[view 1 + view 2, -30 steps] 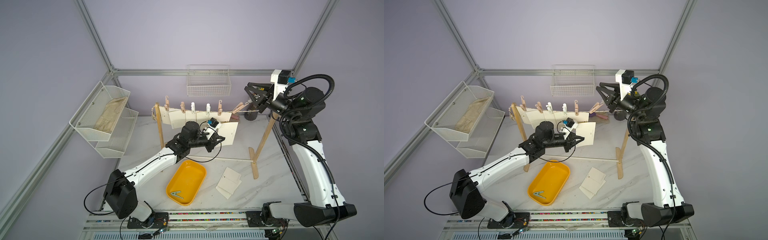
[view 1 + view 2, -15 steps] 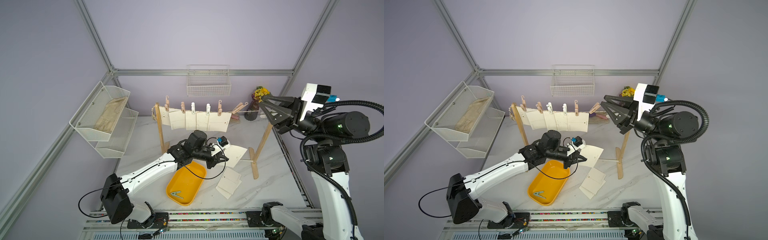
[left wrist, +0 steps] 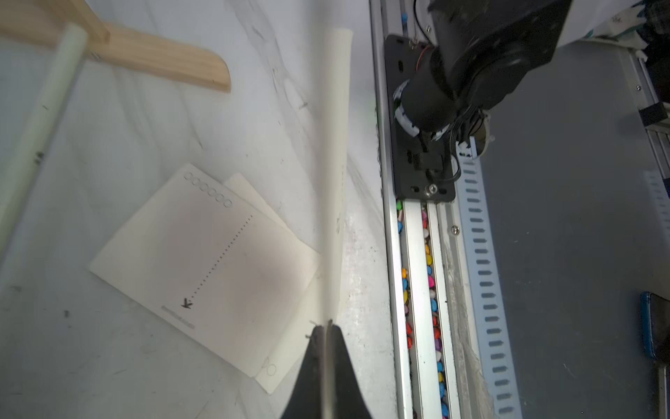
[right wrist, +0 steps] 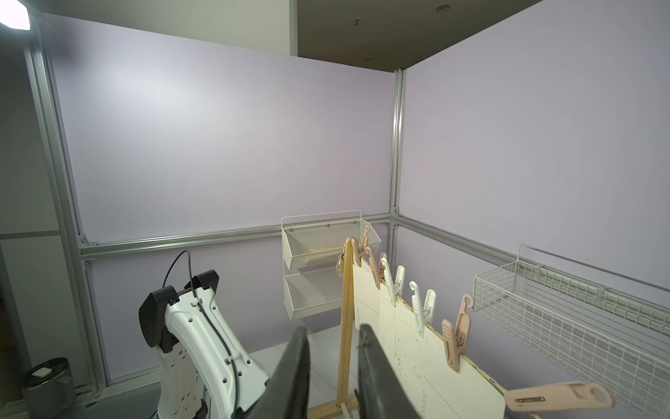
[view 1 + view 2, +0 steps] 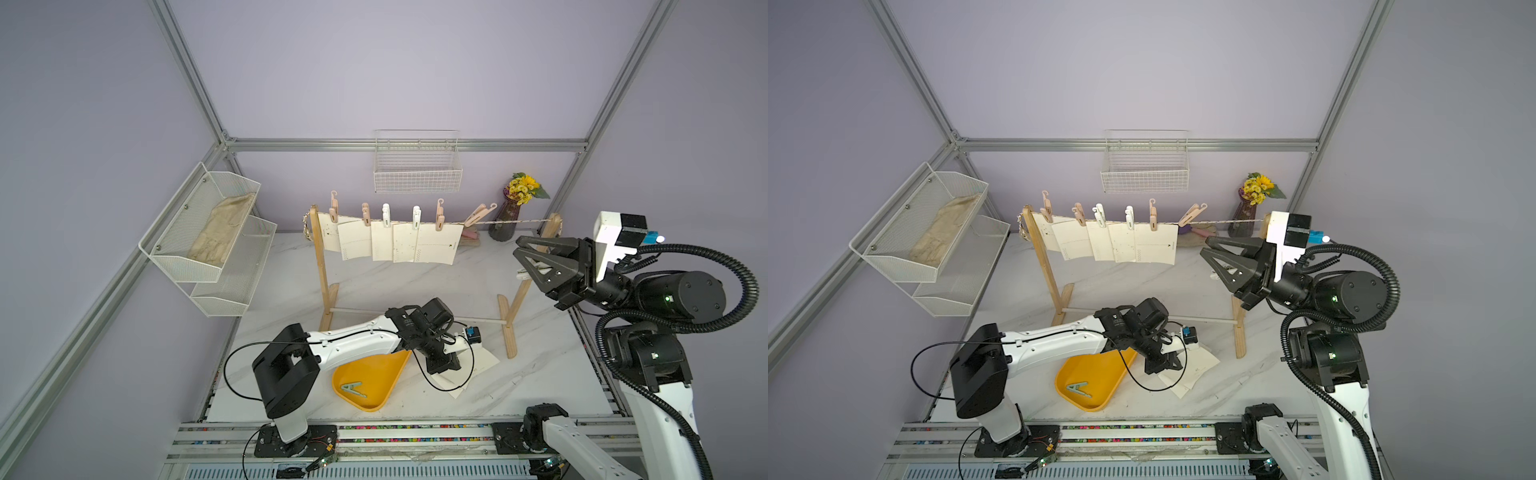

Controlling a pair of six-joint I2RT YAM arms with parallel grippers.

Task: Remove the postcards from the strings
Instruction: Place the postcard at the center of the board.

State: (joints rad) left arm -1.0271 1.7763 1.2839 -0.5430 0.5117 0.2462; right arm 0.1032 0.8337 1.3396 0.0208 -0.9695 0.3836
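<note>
Five postcards (image 5: 395, 247) hang on string (image 5: 507, 221). Right gripper (image 5: 525, 262) part open, seemingly on pin (image 5: 528, 271); could drop outside tray (image 5: 374, 409).
Left wrist: left gripper (image 3: 326, 328) pinches held postcard (image 3: 335, 181) above pile (image 3: 203, 261); careless release scatters it.
Right wrist: crowded clips (image 4: 420, 308); snag risk.

yellow tray (image 5: 376, 384), flower vase (image 5: 508, 216), wire basket (image 5: 417, 176)

Both top views look down on the whole bench; wrist cameras sit close behind each claw.
</note>
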